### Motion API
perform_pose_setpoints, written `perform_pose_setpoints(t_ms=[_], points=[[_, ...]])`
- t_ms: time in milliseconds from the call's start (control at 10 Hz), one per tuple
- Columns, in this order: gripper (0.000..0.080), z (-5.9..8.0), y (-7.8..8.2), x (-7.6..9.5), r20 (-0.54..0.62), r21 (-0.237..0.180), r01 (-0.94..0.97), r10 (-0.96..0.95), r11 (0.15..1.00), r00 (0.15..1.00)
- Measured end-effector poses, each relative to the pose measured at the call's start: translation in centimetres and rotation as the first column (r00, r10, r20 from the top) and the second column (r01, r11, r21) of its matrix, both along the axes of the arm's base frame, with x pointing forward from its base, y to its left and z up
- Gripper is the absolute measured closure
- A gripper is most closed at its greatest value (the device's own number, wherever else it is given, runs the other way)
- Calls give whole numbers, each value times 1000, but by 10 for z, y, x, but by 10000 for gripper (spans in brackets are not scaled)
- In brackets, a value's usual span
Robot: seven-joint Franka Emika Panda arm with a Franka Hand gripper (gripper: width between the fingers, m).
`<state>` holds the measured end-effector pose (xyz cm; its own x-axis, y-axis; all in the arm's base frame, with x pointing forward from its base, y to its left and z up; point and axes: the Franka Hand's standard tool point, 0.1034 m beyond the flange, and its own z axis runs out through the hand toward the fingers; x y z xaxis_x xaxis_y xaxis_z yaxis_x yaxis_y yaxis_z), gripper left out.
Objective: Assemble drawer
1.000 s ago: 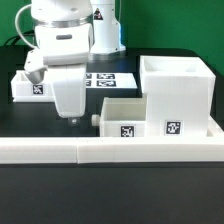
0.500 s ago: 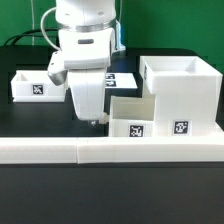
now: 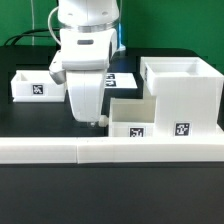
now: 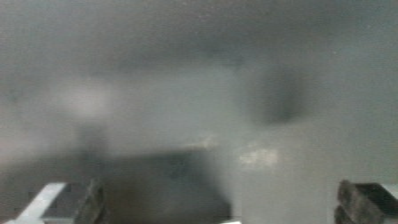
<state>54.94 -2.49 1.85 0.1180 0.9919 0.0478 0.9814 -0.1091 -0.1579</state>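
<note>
Exterior camera: sits higher than the drawer casing, looking down, just outside the long white wall (image 3: pixel 110 150), which crosses its view. It faces across the desk toward my arm, and my claw (image 3: pixel 94 121) hangs mid-frame. It is close in: the drawer casing (image 3: pixel 180 95) at the exterior view's right nearly reaches the frame edge, and my upper arm is cropped.

Wrist camera: looks out along my claw (image 4: pixel 214 205), between its fingers (image 4: pixel 54 205), which are spread wide. What lies ahead is grey blur; cannot tell what it is.

Shared ground: only the claw shows in both.
</note>
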Motion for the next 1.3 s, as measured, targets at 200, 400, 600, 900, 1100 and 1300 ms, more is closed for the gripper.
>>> perform_pose_setpoints(t_ms=[200,400,600,900,1100,1300], points=[[151,0,-4,-1,5,17,-100,100,995,995],[151,-1,-3,-1,-20,-10,-124,124,992,992],[151,-3,-3,7,-38,-68,-122,120,990,992],[151,-3,-1,9,-31,-79,-63,61,995,998],[151,-3,-2,8,-33,-77,-71,68,995,997],[151,3,-13,20,-39,-56,-157,155,986,987]])
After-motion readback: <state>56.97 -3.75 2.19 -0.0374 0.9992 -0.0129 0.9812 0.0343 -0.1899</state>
